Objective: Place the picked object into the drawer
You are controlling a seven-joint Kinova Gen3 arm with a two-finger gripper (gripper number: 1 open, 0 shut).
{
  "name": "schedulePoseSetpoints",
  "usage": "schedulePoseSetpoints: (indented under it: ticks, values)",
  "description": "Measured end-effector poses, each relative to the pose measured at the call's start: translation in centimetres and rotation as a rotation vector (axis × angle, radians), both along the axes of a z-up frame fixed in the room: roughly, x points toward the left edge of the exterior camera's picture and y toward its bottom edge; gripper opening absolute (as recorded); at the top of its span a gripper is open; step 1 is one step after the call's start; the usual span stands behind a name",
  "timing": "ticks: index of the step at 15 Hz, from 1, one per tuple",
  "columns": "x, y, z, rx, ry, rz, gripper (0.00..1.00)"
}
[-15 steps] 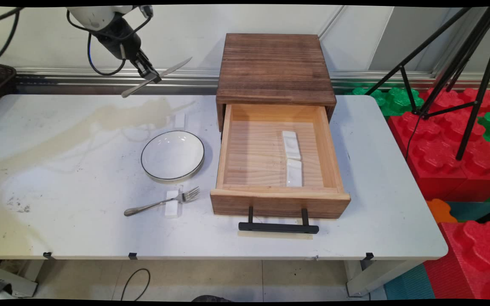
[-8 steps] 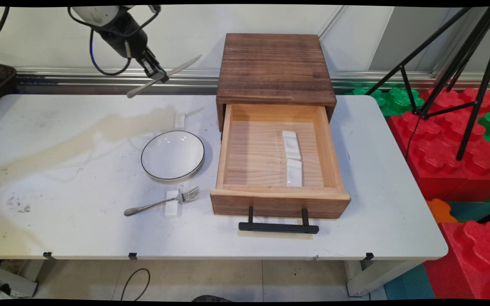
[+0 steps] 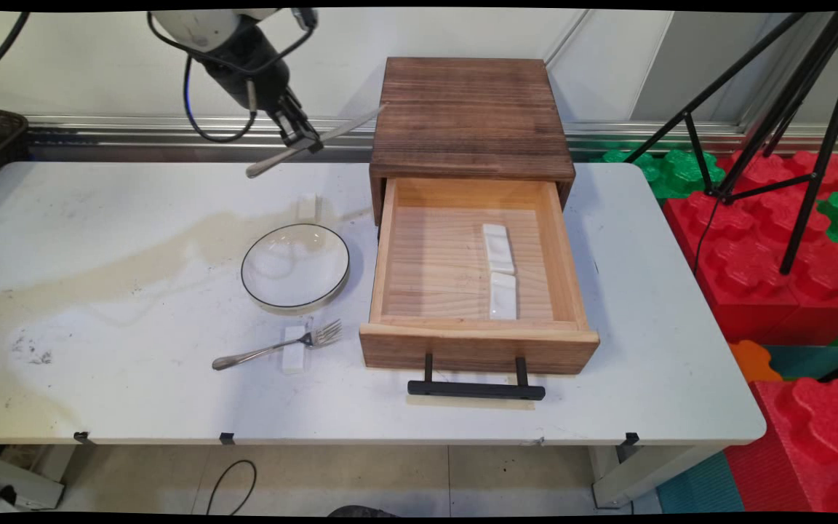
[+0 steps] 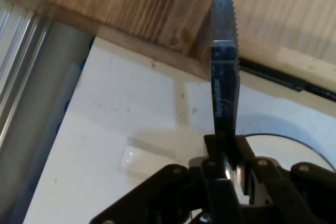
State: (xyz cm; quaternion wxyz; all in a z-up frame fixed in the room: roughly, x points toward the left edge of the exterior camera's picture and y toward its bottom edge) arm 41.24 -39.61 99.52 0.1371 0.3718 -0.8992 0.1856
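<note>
White table [image 3: 135, 393], stained, against a pale wall; red and green foam blocks [image 3: 775, 276] and a black tripod [image 3: 790, 109] at right

Gripper [image 3: 308, 140]: raised above the table's far side, jaws closed on a knife [image 3: 317, 138], gripped near mid-length

Knife: long axis close to level, blade end toward the cabinet [image 3: 470, 116], handle end trailing to lower left; hand view shows a serrated edge reaching over the cabinet's corner. Stamped lettering on the blade, too small to read

Drawer [image 3: 433, 269]: pulled open, lying right of and nearer than the gripper; two white rests [image 3: 500, 271] end to end inside; black handle [image 3: 476, 389] at front

Plate [image 3: 295, 266]: white, dark rim, on the table below the gripper, left of the drawer

Third rest [image 3: 308, 206]: just beyond the plate, bare

Fork [image 3: 277, 346]: lying across a fourth rest [image 3: 293, 351], tines toward the drawer

Other writing: none legible
</note>
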Motion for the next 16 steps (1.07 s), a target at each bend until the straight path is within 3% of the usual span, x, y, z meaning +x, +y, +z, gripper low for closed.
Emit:
schedulePoseSetpoints:
  ticks: [16]
  values:
    - [-11.6, -2.3, -1.5, 0.002, -0.012, -0.152, 0.0]
